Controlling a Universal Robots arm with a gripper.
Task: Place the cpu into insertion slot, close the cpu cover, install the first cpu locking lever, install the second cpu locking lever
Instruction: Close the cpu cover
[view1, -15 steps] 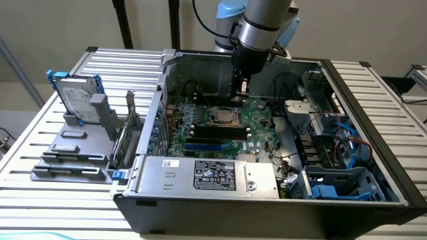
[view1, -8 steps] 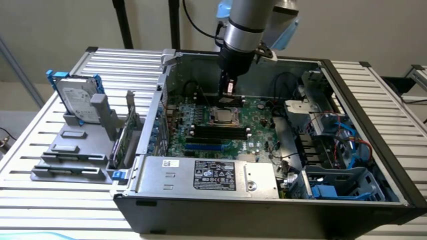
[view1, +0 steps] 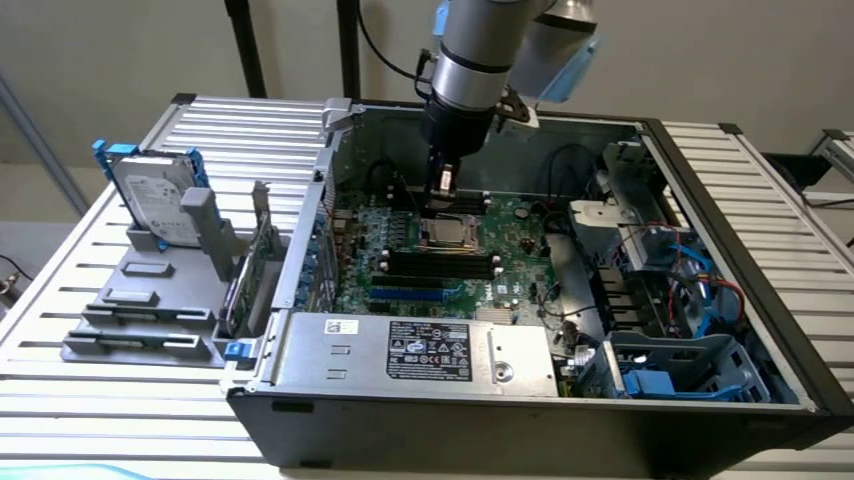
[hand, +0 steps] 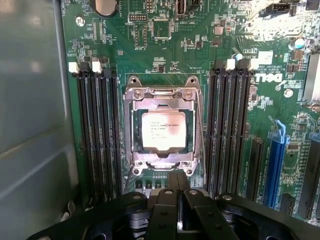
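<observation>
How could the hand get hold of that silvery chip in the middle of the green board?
The silvery square chip lies flat, face up, its edges lapped by the thin silvery metal frame cover. Nothing is free to pinch now. With the frame swung away, two opposite edges, from straight above, seem the best grip.

Seeing cpu (hand: 162, 131) in insertion slot (hand: 136, 131), cpu cover (hand: 162, 93) lying flat over both. Memory slots (hand: 97, 130) flanking socket on two sides. Gripper (hand: 177, 181) just beside cover edge, above motherboard (hand: 165, 45). All inside case (view1: 574, 135); drive stand (view1: 160, 260) outside, exterior view's left.
</observation>
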